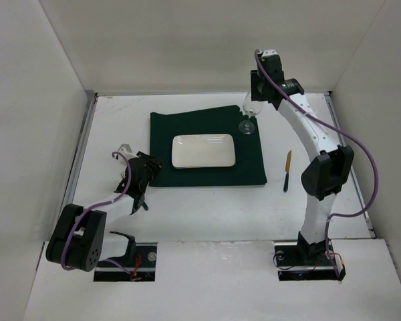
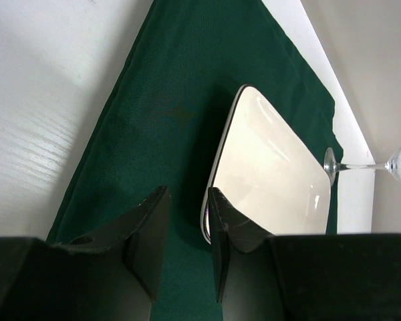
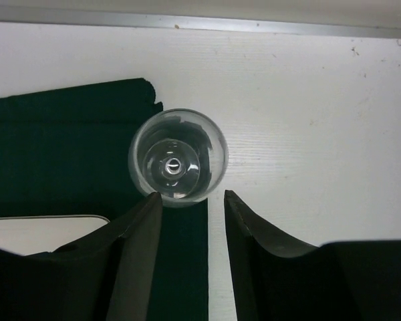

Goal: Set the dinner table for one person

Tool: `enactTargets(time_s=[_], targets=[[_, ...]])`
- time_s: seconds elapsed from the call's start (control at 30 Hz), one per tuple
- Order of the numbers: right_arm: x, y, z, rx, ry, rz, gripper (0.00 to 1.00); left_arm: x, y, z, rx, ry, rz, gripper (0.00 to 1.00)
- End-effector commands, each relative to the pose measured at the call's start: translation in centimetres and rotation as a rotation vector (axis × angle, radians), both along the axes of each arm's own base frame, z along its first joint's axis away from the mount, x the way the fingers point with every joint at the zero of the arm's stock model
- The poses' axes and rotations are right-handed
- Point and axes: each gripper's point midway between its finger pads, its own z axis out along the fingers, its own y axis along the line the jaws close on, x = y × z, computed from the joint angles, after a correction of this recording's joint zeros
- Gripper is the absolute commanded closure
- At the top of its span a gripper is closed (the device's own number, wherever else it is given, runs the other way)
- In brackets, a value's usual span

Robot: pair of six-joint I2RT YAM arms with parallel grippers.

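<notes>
The white counter fills the walled bay and carries a dark green placemat at its middle. A white rectangular plate lies on the cloth. A wine glass stands upright at the placemat's far right corner, and a knife lies on the bare counter to the right. The right gripper hangs above the glass, jaws spread and gripping nothing. The left gripper is at the placemat's left edge, jaws narrowly parted and empty.

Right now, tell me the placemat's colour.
The placemat is dark green, clearest in the top view.
</notes>
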Motion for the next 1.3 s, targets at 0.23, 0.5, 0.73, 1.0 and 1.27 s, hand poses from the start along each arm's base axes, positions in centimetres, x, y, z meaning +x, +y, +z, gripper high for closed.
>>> enactTargets(time_s=[0.23, 0.5, 0.73, 1.0, 1.27], targets=[[-1.5, -0.2, 5.8, 0.074, -0.161, -0.019, 0.51, 0.7, -0.3, 1.5, -0.022, -0.059, -0.002, 0.73], [-6.4, -2.5, 5.3, 0.216, -0.257, -0.155, 0.66, 0.7, -0.5, 1.5, -0.022, -0.059, -0.005, 0.73], [-15.0, -7.9, -8.2, 0.311, -0.115, -0.403, 0.93, 0.7, -0.5, 1.4, -0.019, -0.056, -0.008, 0.73], [-21.6, -11.2, -17.8, 0.275, 0.071, -0.55, 0.7, 0.8, 0.5, 1.3, -0.028, -0.055, 0.015, 0.73], [-21.3, -12.0, -20.6, 0.249, 0.132, -0.582, 0.67, 0.7, 0.5, 1.3, -0.03, -0.055, 0.013, 0.73]])
